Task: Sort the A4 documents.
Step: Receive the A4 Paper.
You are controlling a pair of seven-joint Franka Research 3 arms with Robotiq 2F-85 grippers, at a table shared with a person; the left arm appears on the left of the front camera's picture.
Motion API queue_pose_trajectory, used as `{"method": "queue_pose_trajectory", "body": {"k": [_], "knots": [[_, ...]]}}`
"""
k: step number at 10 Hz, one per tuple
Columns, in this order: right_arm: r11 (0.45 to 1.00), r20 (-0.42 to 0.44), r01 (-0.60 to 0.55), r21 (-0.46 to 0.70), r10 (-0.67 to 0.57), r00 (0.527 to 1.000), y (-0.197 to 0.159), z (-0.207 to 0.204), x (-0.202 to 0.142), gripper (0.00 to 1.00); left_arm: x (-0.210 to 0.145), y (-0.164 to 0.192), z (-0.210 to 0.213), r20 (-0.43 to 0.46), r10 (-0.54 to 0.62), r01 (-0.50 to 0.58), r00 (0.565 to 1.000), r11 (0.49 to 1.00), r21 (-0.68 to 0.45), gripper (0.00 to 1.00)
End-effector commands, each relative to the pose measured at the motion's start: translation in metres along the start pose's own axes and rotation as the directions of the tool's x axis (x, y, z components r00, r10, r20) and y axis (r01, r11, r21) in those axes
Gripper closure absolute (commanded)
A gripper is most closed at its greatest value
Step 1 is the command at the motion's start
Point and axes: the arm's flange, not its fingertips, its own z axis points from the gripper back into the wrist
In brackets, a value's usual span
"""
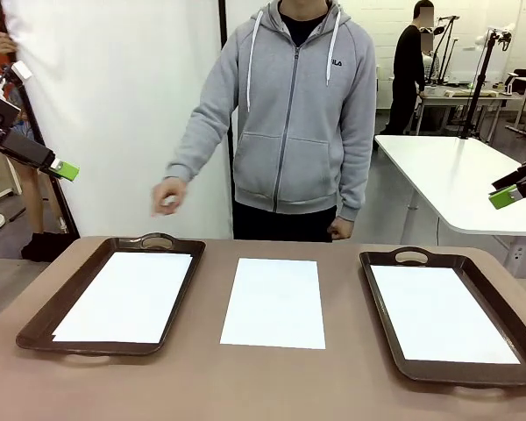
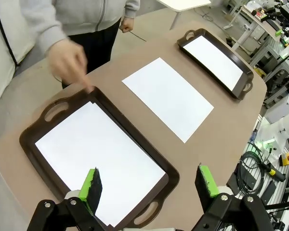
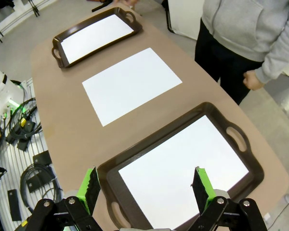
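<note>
A white A4 document [image 1: 274, 302] lies flat on the brown table between two dark brown trays; it is also visible in the wrist views [image 2: 168, 96] [image 3: 131, 84]. Another sheet [image 1: 127, 296] lies in the left tray [image 1: 44, 316], and one more sheet [image 1: 441, 313] lies in the right tray [image 1: 374, 303]. My left gripper [image 1: 64, 169] hangs open high above the table's left side, its green pads [image 2: 92, 185] over the left tray [image 2: 33, 154]. My right gripper [image 1: 506, 196] hangs open high at the right, above the right tray [image 3: 111, 180]. A person's hand [image 1: 168, 195] hovers behind the left tray.
The person in a grey hoodie [image 1: 289, 114] stands at the far edge of the table. A white table [image 1: 456, 180] stands behind at the right. Cables and gear [image 3: 19, 144] lie on a slatted metal bench beside the table.
</note>
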Motion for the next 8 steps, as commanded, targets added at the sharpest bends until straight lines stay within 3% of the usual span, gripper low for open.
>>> {"method": "queue_pose_trajectory", "body": {"k": [1,8], "knots": [[1.0,0.004,0.002,0.004,-0.002,1.0,0.0005,-0.0003,-0.0004,0.0,0.0008,-0.0007,0.0008,0.008,-0.003,0.004,1.0,1.0,-0.005,0.0],[1.0,0.004,0.002,0.004,-0.002,1.0,0.0005,-0.0003,-0.0004,0.0,0.0008,-0.0007,0.0008,0.008,-0.003,0.004,1.0,1.0,-0.005,0.0]]}}
